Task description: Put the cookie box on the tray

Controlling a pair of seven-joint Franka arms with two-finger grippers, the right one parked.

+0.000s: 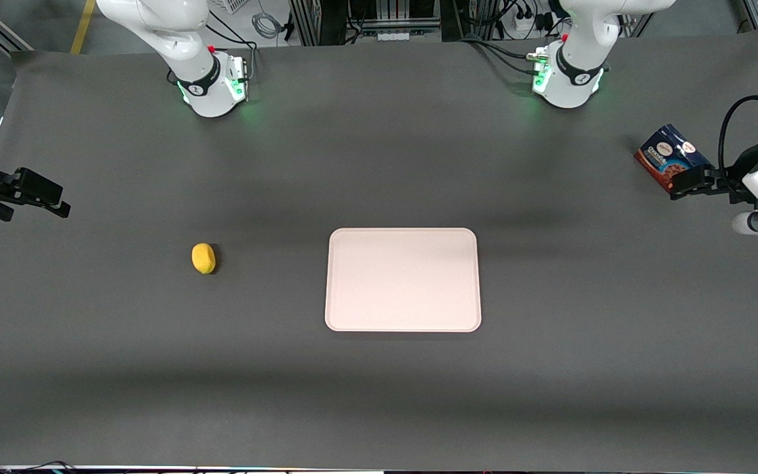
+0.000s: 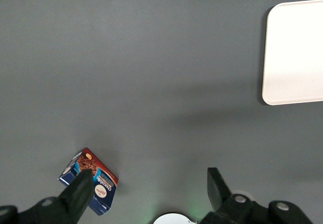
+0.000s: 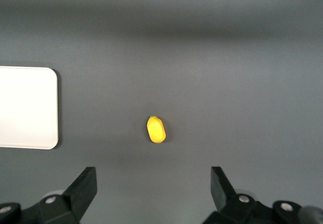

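The cookie box (image 1: pixel 667 157), dark blue with brown cookies and a red-brown edge, lies on the grey table toward the working arm's end. The pale-pink tray (image 1: pixel 403 280) lies flat at the table's middle, nearer the front camera than the box, with nothing on it. My left gripper (image 1: pixel 685 182) is open and empty, held above the table just beside the box. In the left wrist view one finger (image 2: pixel 78 193) overlaps part of the box (image 2: pixel 98 183), and the box is outside the gap of the gripper (image 2: pixel 149 181). A corner of the tray (image 2: pixel 295 52) shows there too.
A small yellow lemon-like object (image 1: pixel 203 258) lies on the table beside the tray, toward the parked arm's end; it also shows in the right wrist view (image 3: pixel 156 129). Both arm bases (image 1: pixel 566 79) stand along the table's edge farthest from the front camera.
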